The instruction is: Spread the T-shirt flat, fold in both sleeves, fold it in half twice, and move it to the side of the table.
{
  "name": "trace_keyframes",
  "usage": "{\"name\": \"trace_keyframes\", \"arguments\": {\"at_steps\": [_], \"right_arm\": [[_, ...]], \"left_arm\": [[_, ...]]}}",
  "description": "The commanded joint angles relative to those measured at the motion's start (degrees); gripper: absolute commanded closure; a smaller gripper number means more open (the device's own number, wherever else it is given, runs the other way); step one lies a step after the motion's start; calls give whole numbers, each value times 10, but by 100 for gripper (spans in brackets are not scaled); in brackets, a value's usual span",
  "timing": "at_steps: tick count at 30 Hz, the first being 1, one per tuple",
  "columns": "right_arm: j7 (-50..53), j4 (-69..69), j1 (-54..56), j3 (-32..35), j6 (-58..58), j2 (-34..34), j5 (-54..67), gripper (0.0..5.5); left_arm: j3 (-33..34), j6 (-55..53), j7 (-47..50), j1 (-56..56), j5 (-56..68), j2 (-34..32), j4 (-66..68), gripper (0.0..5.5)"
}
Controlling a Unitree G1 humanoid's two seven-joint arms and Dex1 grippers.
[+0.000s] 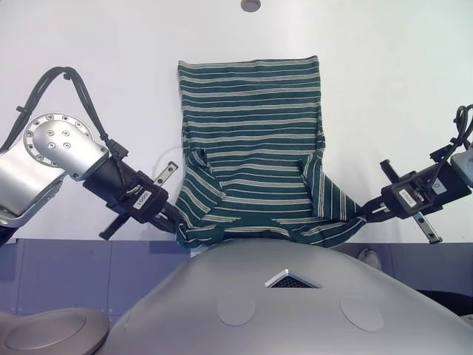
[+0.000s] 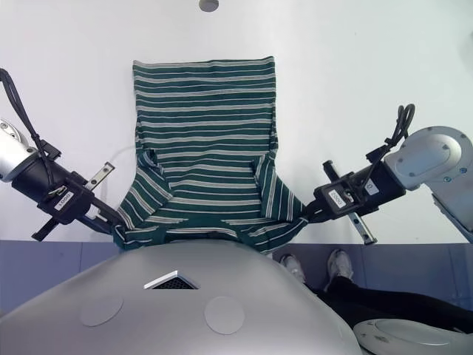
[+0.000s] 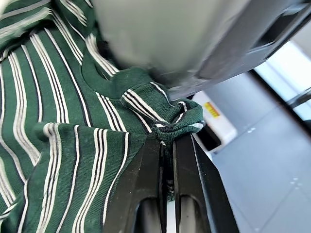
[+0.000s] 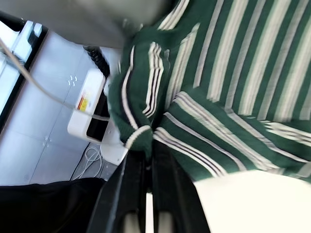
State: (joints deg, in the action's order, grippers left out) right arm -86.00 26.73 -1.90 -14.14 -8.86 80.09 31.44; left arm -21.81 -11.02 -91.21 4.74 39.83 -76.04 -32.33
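Observation:
A dark green T-shirt (image 1: 251,126) with thin white stripes lies lengthwise on the white table (image 1: 384,66), its far hem straight and both sleeves folded inward. My left gripper (image 1: 177,220) is shut on the shirt's near left corner at the table's front edge. The bunched fabric (image 3: 165,114) sits pinched between its black fingers (image 3: 146,189). My right gripper (image 1: 363,214) is shut on the near right corner, and the cloth (image 4: 141,121) is gathered at its fingertips. The near edge of the shirt hangs slightly over the table's front.
A small round hole (image 1: 250,5) sits in the table at the far middle. Bare white tabletop lies on both sides of the shirt. Below the table's front edge is grey floor (image 4: 43,155) with a white power strip (image 4: 90,124) and cables.

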Motion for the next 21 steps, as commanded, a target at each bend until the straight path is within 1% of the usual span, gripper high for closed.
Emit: {"name": "trace_keyframes", "arguments": {"at_steps": [1, 2, 6, 8, 10, 12, 14, 16, 21], "right_arm": [[-18, -29, 117, -1, -92, -59, 28, 550], [-24, -51, 153, -12, -112, -84, 23, 550], [-35, -216, 309, -59, -172, -204, -31, 550], [-23, -329, 376, -67, -185, -264, -62, 550], [-19, -436, 424, -76, -179, -310, -97, 550], [-21, -525, 449, -88, -160, -349, -134, 550], [-18, -597, 465, -94, -142, -382, -163, 550], [6, -676, 482, -83, -121, -417, -187, 550], [97, -805, 504, -38, -38, -476, -225, 550]], "left_arm": [[43, -97, -5, 65, 63, 7, -6, 550], [35, -126, -7, 100, 66, 27, 15, 550], [-47, -226, -13, 280, 55, 126, 189, 550], [-86, -228, -13, 340, 24, 170, 306, 550], [-123, -208, -13, 370, -7, 191, 408, 550], [-140, -198, -13, 386, -23, 212, 480, 550], [-141, -194, -13, 403, -31, 236, 538, 550], [-125, -190, -13, 416, -41, 260, 591, 550], [-49, -180, -10, 440, -67, 313, 680, 550]]}}
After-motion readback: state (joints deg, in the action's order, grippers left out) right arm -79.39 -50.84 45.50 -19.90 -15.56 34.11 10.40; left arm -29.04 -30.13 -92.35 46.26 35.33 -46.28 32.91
